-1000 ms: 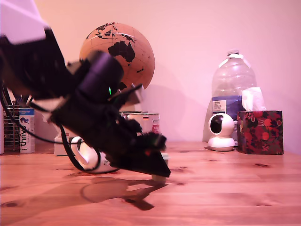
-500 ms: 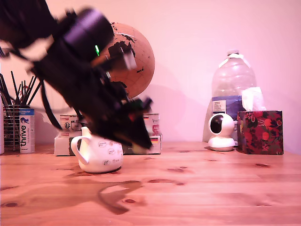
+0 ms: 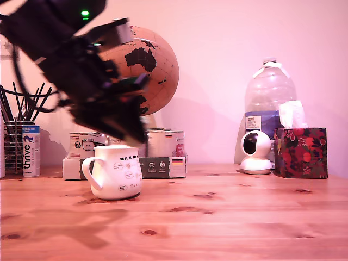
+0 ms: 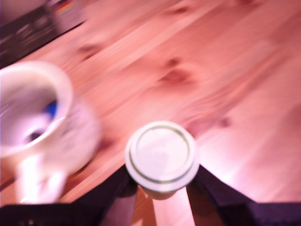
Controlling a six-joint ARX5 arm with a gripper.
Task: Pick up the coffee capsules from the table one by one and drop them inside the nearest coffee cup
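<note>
In the wrist view my gripper (image 4: 162, 188) is shut on a coffee capsule (image 4: 162, 157), whose round pale cream rim faces the camera between the two dark fingers (image 4: 110, 193). The capsule hangs over the wooden table (image 4: 225, 70), beside the blurred white coffee cup (image 4: 33, 117), which has something blue inside. In the exterior view the gripper (image 3: 133, 136) is raised just above the "MILK ME" coffee cup (image 3: 114, 171), near its rim. The capsule itself cannot be made out there. The arm is motion-blurred.
Behind the cup are tins in a cardboard tray, and a cork globe (image 3: 147, 65). At the exterior view's right stand a white round camera (image 3: 255, 152), a large water bottle (image 3: 270, 98) and a floral tissue box (image 3: 300, 152). A pen holder (image 3: 22, 136) is at the left.
The arm has risen from the table and swung up toward the exterior view's left, carrying the capsule. The cup, earlier hidden behind the arm, now shows fully.
</note>
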